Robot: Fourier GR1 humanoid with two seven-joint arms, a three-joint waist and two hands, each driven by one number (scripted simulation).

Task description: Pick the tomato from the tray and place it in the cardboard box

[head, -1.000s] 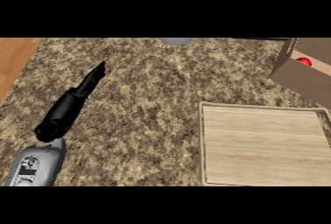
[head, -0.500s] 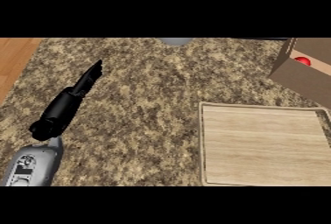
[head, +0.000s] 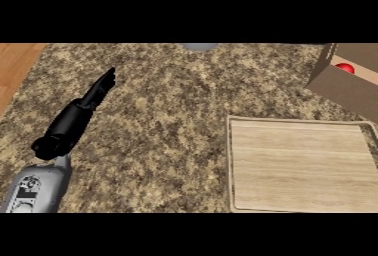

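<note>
- At the head view's upper right corner, the cardboard box [head: 353, 82] stands partly cut off by the edge, and the red tomato [head: 345, 68] lies inside it, only partly visible over the box wall.
- Just below and left of the box, the light wooden tray [head: 298, 170] lies flat on the worktop [head: 170, 125], its right side reaching the view's edge.
- On the view's left side, the left hand [head: 97, 91] stretches up and to the right from its grey forearm [head: 38, 187], fingers straight and held together, holding nothing.
- Compared with a second ago, the left hand has moved a little to the left and its fingers point at about the same slant; half a second ago it was already close to where it is now.
- Box, tomato and tray lie where they lay in both earlier frames.
- No right hand shows anywhere in the view.
- Speckled brown and beige stone makes up the worktop, which fills most of the view.
- Beyond the worktop's left edge a strip of orange-brown wooden floor [head: 16, 65] shows.
- At the top centre a small grey rounded shape [head: 199, 46] peeks in; what it is cannot be told.
</note>
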